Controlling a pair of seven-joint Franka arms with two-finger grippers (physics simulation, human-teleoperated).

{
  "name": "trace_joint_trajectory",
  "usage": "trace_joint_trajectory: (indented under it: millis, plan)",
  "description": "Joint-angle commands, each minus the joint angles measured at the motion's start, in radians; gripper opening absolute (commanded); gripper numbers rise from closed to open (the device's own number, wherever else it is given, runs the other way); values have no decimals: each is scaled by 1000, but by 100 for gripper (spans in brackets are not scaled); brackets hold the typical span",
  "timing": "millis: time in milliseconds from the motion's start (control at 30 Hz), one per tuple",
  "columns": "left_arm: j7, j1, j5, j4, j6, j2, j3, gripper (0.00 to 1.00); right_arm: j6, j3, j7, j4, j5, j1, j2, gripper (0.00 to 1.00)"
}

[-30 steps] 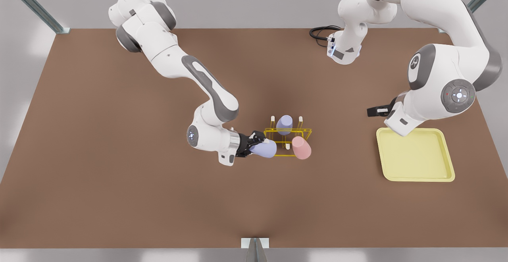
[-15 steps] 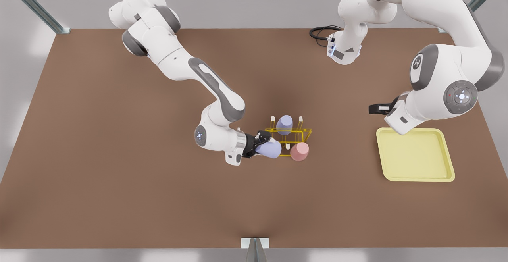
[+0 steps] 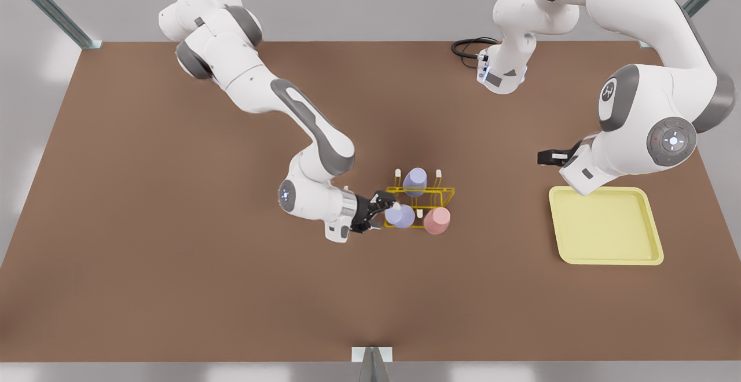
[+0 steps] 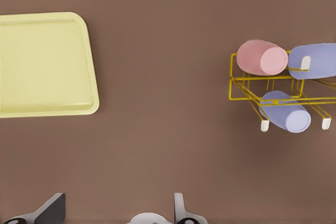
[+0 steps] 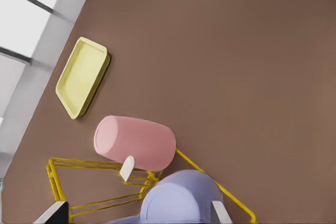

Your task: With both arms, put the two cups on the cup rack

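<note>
Cup rack [image 3: 446, 190] edge: right jaws apart beside lavender cup [image 3: 399, 215] | tray [image 3: 554, 220] rim: left jaws apart nearby

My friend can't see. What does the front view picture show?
The right gripper is beside a lavender cup on the yellow cup rack, next to a pink cup and another lavender cup. The left gripper waits above a yellow tray.
</note>
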Motion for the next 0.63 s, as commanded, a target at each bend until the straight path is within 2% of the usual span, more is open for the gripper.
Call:
trace_joint_trajectory:
  millis: [0,67,133,200,267,333,400,467,600]
  plan:
    - [32,0,0,0,-1,-1,0,100,-171,-112,169,-12,-54,29,-61,100]
    - [32,0,0,0,-1,-1,0,100,-509,-167,303,-35,-539,-26,-139,100]
    - [32,0,0,0,-1,-1,0,100,-777,-169,283,-41,-826,-176,-151,100]
    - [32,0,0,0,-1,-1,0,100,-883,-169,249,-28,-976,-259,-161,100]
    - [32,0,0,0,-1,-1,0,100,-897,-169,226,-29,-977,-327,-222,100]
    - [32,0,0,0,-1,-1,0,100,-974,-161,223,-34,-977,-388,-375,100]
    - [32,-1,0,0,-1,-1,0,100,-975,-157,234,-132,-911,-459,-532,100]
    - [32,-2,0,0,-1,-1,0,100,-977,-163,247,-213,-865,-465,-622,100]
    - [32,-2,0,0,-1,-1,0,100,-980,-180,280,-270,-822,-457,-656,100]
